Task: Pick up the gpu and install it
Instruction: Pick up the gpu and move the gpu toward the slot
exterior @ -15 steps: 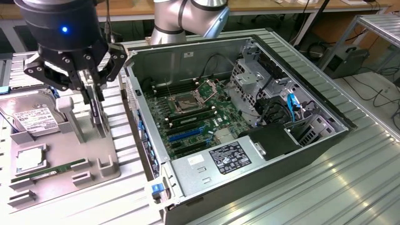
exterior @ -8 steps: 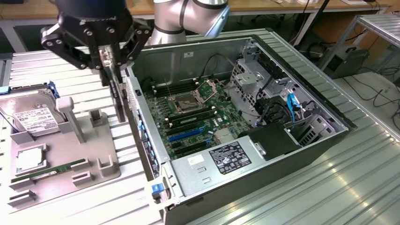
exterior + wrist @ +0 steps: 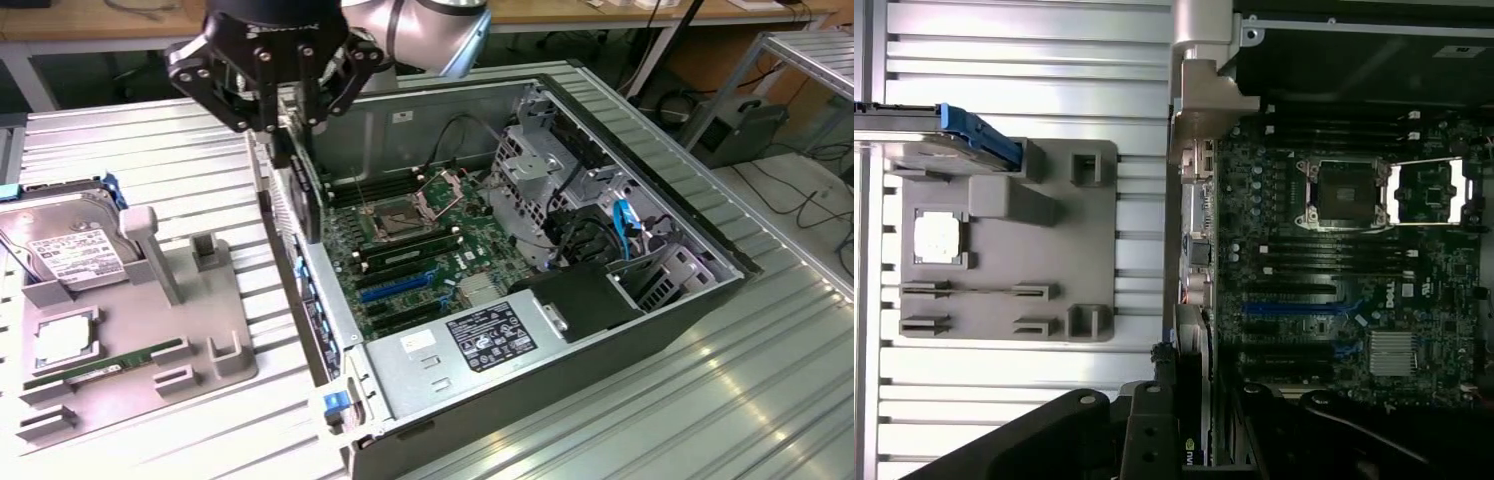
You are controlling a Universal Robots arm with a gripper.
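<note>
Gripper [image 3: 296, 125] is clenched on the gpu [image 3: 304, 190]; I see the card hanging on edge from between the fingers, clear of any surface. It hangs directly over the wall of the open computer case [image 3: 694, 290] on the exterior view's left, at the far end of that wall. The motherboard [image 3: 427, 250] lies exposed inside the case, to the exterior view's right of the card, and its blue expansion slots [image 3: 394, 285] are unoccupied. In the wrist view the card's edge [image 3: 1197, 360] runs along the case wall beside the board. On the exterior view's left a grey fixture tray [image 3: 200, 375] rests on the slatted table [image 3: 747, 400], well apart from the card. It carries the hard drive [image 3: 67, 250] and the green memory stick [image 3: 107, 365].
</note>
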